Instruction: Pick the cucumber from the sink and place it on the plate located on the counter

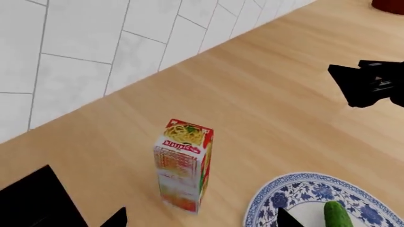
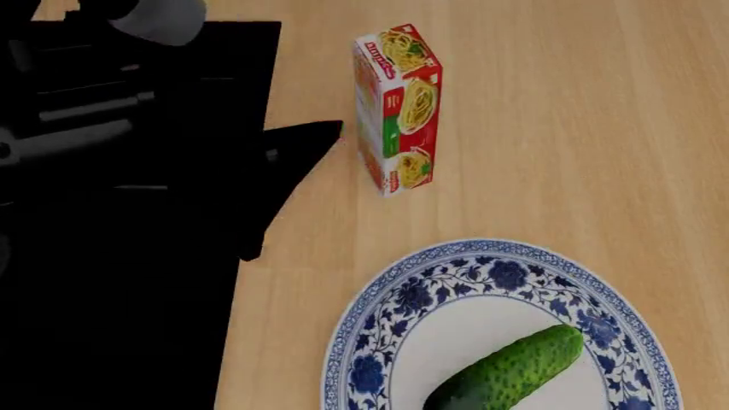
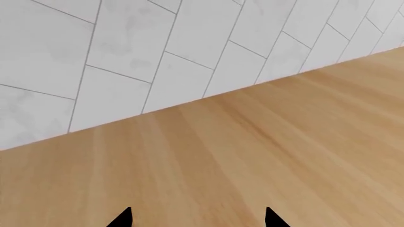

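Note:
The cucumber (image 2: 513, 371) lies on the blue-rimmed white plate (image 2: 376, 342) on the wood counter (image 2: 569, 128); its tip also shows in the left wrist view (image 1: 337, 215), on the plate (image 1: 296, 189). The black sink (image 2: 228, 51) is at the left of the head view, with my left arm over it. My left gripper (image 1: 202, 220) is open and empty, with its fingertips near the sink's edge, short of the plate and apart from the cucumber. My right gripper (image 3: 197, 220) is open and empty above bare counter (image 3: 252, 156) near the tiled wall.
An upright noodle box (image 2: 397, 107) stands on the counter between sink and plate, straight ahead of the left gripper (image 1: 183, 165). A black gripper body (image 1: 372, 82) hangs over the counter beyond the plate. White tiled wall (image 1: 94, 42) bounds the counter. A dark red object (image 1: 388, 4) is at the far corner.

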